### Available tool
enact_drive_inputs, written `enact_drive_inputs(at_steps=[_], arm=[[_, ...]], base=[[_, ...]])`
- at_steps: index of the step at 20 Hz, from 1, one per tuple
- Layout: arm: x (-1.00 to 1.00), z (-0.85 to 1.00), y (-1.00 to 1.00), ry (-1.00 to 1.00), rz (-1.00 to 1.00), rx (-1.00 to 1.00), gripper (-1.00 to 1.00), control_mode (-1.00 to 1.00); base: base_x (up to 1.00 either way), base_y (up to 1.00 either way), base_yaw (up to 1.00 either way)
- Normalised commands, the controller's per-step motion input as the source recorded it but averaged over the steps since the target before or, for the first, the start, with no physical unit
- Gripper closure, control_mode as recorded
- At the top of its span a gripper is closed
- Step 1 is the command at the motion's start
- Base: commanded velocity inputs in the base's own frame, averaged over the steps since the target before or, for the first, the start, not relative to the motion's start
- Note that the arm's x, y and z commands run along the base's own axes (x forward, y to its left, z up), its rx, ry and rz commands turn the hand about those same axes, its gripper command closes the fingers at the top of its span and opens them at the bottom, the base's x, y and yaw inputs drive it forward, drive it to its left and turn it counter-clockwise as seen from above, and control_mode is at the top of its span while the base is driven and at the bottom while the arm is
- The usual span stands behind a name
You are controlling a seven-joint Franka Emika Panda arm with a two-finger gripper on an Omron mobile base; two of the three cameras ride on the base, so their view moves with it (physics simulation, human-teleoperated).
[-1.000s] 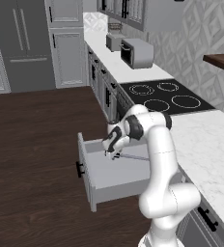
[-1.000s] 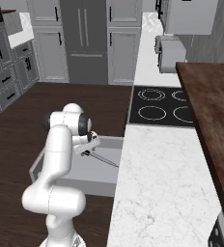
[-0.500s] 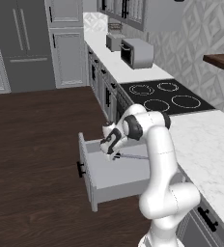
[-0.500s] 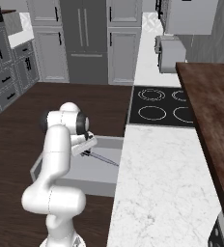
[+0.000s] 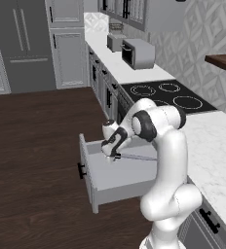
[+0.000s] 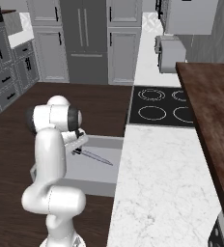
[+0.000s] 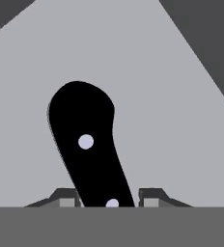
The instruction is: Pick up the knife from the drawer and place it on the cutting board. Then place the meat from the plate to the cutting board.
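- Jaws that stood spread a second ago are now pinched on the knife [image 5: 134, 156]; in the left base view the tool [image 5: 113, 154] grips its handle inside the open drawer [image 5: 93, 177], blade pointing right toward the counter [image 5: 217, 160].
- Right base view: knife [image 6: 95, 157] lies lengthwise across the drawer [image 6: 97, 174], tool [image 6: 77, 151] at its left end.
- Hand view: black handle [image 7: 87, 144] runs away from the fingertips [image 7: 68, 198], clamped between them.

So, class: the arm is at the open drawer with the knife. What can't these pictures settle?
- Knife blade: cut off by the hand view's bottom edge.
- Gripper jaws: too small in both base views.
- Drawer near end: hidden by the arm in the right base view.
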Motion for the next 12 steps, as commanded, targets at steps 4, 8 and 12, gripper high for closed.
enact_drive_inputs(at_steps=[4, 8, 12], arm=[[-0.34, 1.0, 0.41, -0.11, 0.02, 0.04, 1.0, -1.0], [-0.46, 1.0, 0.18, -0.16, 0.0, 0.0, 1.0, -1.0], [-0.62, 1.0, 0.03, -0.2, 0.02, 0.0, 1.0, -1.0]], base=[[0.0, 0.0, 0.0], [0.0, 0.0, 0.0], [0.0, 0.0, 0.0]])
